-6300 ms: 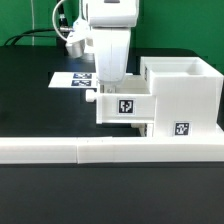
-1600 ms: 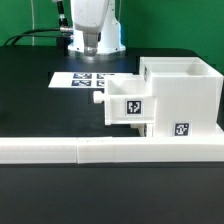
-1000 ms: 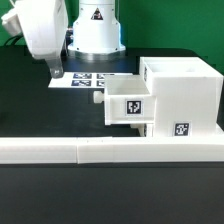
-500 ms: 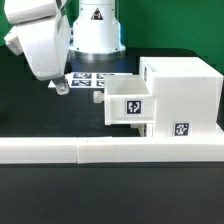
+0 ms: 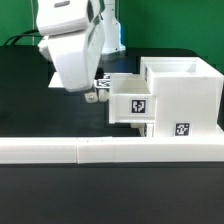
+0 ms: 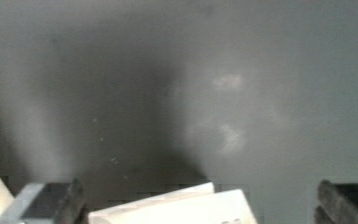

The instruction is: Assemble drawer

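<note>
The white drawer casing [image 5: 182, 92] stands at the exterior view's right. One shallow tray [image 5: 128, 103] with a tag sticks partly out of the casing's upper slot, knob toward the exterior view's left. A second tag [image 5: 181, 128] sits lower on the casing's front. My gripper [image 5: 92, 96] hangs low just left of the tray's knob, touching it and pushing the tray in. In the wrist view my gripper [image 6: 199, 203] is open, with its dark fingers [image 6: 48, 200] wide apart. A white corner [image 6: 167, 207] shows between them, not gripped.
The long low white border wall [image 5: 100, 150] runs along the front of the black table [image 5: 30, 100]. The marker board [image 5: 52, 80] lies behind my arm, mostly hidden by it. The robot's base stands at the back.
The tray sits further into the casing than in the oldest frame. My arm then rose, swung to the exterior view's left, and has come back right and down to the tray's knob.
</note>
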`<state>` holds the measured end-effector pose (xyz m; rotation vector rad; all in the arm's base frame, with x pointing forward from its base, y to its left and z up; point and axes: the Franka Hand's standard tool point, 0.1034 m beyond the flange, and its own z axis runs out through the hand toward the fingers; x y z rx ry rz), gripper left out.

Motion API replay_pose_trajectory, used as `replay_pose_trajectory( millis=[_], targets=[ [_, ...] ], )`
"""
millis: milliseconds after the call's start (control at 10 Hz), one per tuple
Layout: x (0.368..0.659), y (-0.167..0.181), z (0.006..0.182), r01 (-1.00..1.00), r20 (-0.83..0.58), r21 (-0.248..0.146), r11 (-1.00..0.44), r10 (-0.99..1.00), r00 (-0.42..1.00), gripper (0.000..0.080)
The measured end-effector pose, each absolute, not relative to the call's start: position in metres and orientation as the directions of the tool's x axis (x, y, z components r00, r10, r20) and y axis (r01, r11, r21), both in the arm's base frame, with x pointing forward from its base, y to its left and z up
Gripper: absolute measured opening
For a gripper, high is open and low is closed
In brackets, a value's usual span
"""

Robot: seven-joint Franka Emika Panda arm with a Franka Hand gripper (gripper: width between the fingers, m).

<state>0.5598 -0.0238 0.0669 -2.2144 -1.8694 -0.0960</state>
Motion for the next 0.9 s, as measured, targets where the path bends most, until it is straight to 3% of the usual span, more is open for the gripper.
replay_pose_trajectory(
  millis=[900],
  targets=[
    [0.573,0.033,0.063,0.94,0.162,-0.172,-0.294,0.933,0.322,0.0649]
  ],
)
